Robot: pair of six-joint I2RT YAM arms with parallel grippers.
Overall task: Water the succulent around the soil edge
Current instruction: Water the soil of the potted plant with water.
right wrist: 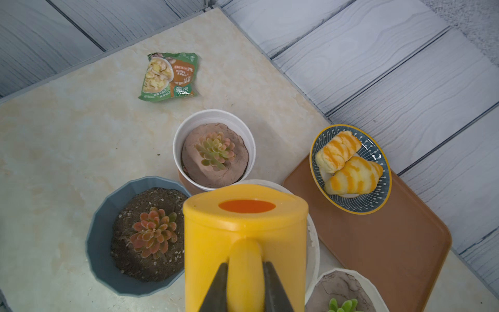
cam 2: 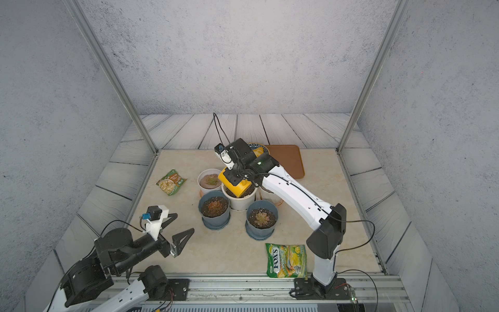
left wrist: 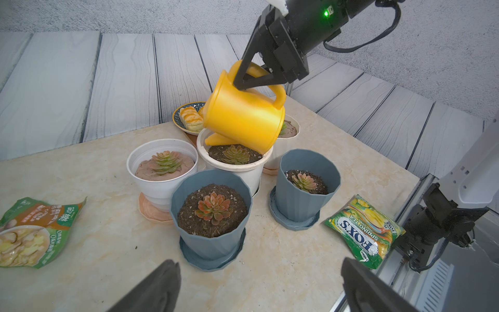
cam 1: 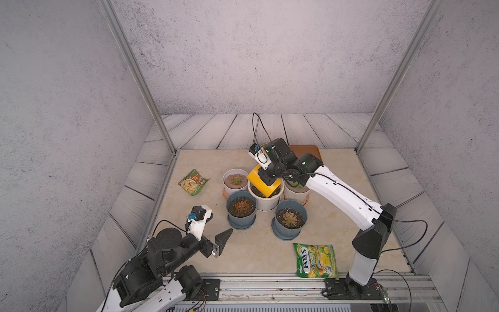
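A yellow watering can (cam 1: 263, 183) (left wrist: 243, 118) hangs tilted over the middle white pot (cam 1: 266, 202) (left wrist: 232, 170), where a green succulent (left wrist: 236, 154) grows in dark soil. The can's spout (left wrist: 216, 139) points down at the soil near the pot's rim. My right gripper (cam 1: 266, 177) (right wrist: 245, 266) is shut on the can's handle, one finger on each side. In the right wrist view the can (right wrist: 243, 224) hides that succulent. Over the near-left part of the table, my left gripper (cam 1: 220, 224) (left wrist: 259, 286) stands wide open and holds nothing.
Around the middle pot stand a white pot with brown clay (cam 1: 235, 181), two blue pots (cam 1: 241, 209) (cam 1: 290, 218) and another white pot (cam 1: 295, 193). A snack bag (cam 1: 193, 182) lies left, a candy bag (cam 1: 316, 260) near the front. A brown tray (right wrist: 378, 243) holds a pastry plate (right wrist: 380, 189).
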